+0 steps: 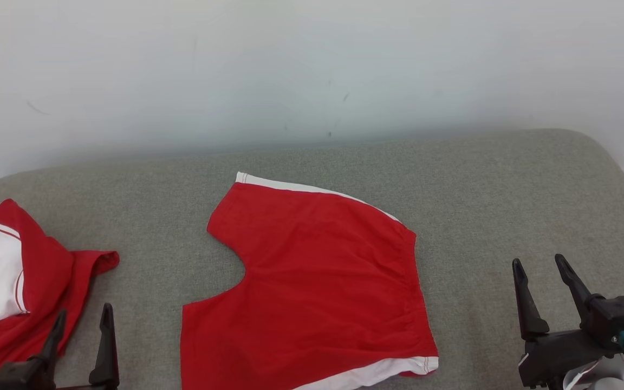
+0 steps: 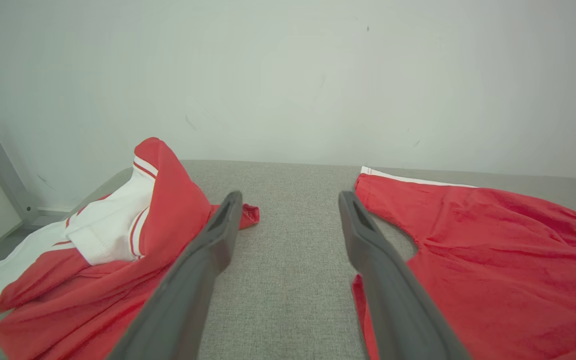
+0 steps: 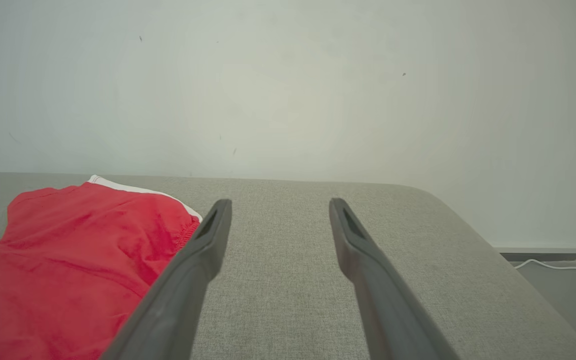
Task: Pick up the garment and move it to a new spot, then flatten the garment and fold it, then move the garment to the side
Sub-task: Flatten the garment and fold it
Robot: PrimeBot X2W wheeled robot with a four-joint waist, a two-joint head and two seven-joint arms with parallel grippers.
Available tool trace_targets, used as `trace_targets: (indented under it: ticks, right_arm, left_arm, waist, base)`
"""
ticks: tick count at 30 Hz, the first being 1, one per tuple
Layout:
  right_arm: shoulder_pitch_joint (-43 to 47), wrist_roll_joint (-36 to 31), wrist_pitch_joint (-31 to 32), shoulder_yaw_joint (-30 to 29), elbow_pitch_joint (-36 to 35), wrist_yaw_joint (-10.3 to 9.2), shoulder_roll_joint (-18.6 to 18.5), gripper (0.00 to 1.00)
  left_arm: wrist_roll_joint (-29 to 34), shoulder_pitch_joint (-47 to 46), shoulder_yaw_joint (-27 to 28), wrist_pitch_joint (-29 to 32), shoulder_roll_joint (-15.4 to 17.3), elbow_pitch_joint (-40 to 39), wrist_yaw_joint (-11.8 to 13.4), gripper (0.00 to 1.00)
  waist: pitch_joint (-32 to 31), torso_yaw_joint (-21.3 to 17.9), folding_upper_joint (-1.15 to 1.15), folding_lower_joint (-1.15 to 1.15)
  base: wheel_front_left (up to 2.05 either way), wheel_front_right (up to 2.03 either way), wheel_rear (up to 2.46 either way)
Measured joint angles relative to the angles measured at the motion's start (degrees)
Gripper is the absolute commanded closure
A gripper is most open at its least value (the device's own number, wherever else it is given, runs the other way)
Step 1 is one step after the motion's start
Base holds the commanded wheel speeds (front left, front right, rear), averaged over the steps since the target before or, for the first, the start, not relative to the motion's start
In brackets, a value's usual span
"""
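Left claw (image 1: pixel 84 313) and right claw (image 1: pixel 538 261) gape wide, empty — the left, close by the crumpled garment (image 1: pixel 25 281), could snag it instead of the flat red shorts (image 1: pixel 317 281).

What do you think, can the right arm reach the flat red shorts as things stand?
Probably yes. The right gripper stands open beside the red shorts, and only bare grey fabric surface lies between them. Nothing blocks that gap, and the gripper holds nothing.
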Motion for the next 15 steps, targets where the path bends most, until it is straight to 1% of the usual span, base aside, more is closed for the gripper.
trace_targets:
  ticks: [15]
  right_arm:
    - [2.14, -2.53, 1.87, -1.18, -2.05, -0.01, 0.9, 0.0]
  left_arm:
    - [2.2, 0.2, 0.41, 2.04, -1.43, -2.1, 0.0, 0.0]
  waist:
    - [-0.24, 0.15, 0.0, 0.0]
  base:
    - [0.0, 0.0, 0.0]
